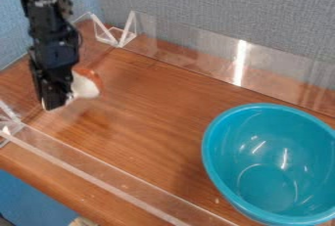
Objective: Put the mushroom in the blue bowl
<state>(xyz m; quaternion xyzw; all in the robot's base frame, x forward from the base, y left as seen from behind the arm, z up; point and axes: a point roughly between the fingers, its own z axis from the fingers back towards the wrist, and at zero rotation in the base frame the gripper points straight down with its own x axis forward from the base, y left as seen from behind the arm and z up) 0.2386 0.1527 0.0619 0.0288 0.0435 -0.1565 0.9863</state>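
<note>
The mushroom [85,86] shows as a cream-white stem with a bit of orange cap, poking out to the right of the black gripper [61,95] at the left of the wooden table. The gripper points down with its fingers shut on the mushroom, which hangs a little above the tabletop. Part of the mushroom is hidden behind the fingers. The blue bowl [237,144] sits at the front right of the table, far from the gripper, with nothing inside it.
Low clear plastic walls [197,46] run along the table's back, left and front edges. A grey-blue wall stands behind. Bare wooden tabletop [151,122] lies between the gripper and the bowl.
</note>
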